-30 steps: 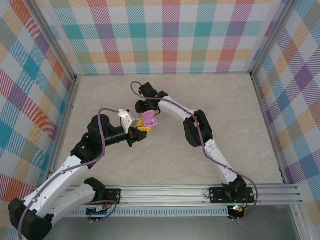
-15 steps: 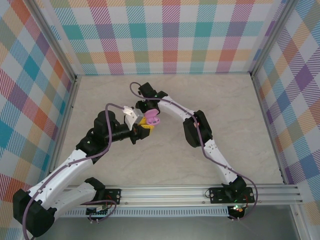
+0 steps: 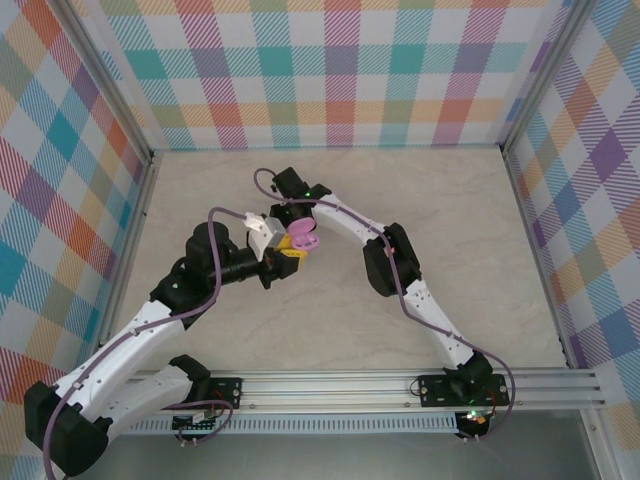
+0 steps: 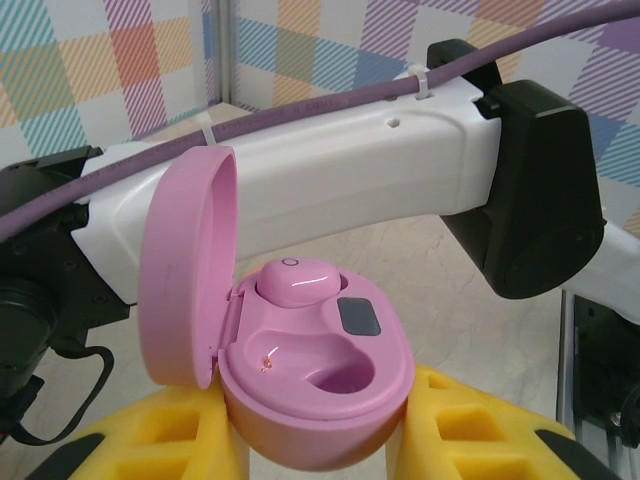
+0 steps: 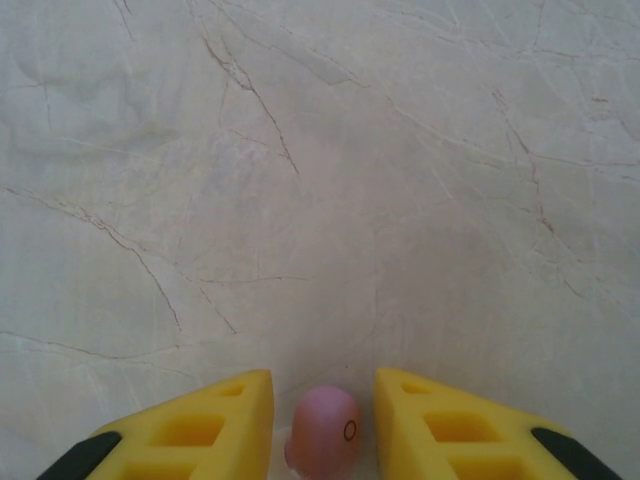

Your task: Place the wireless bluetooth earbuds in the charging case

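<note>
We are watching the left gripper clamping the open charging case, one earbud sitting at its 11 o'clock. Beyond, the right gripper, narrowly set, is flanking a second earbud; whether gripping, we cannot tell.

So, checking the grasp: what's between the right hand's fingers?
A pink earbud lies between the right hand's yellow fingers, seen in the right wrist view.

The right gripper's yellow fingers stand either side of a pink earbud; whether they touch it is unclear. Beyond the earbud lies pale veined table.
</note>
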### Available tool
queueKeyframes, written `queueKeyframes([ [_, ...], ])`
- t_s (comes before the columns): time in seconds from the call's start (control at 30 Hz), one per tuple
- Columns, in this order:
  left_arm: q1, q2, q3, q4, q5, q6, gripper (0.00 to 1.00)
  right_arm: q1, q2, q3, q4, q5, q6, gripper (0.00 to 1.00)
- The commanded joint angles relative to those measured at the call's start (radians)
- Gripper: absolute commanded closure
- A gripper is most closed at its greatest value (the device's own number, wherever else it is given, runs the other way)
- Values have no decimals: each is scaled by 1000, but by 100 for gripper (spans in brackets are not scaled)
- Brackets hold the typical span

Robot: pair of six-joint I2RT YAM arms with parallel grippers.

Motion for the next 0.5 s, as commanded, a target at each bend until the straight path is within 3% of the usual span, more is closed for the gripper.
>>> queueKeyframes([
  [0.0, 4, -33, 16, -2, -9, -1, 88, 19, -27, -44, -41, -1, -30, 69],
  [0.47, 4, -42, 18, -14, -4, -9, 87, -1, -293, -364, 48, 35, -78, 73],
])
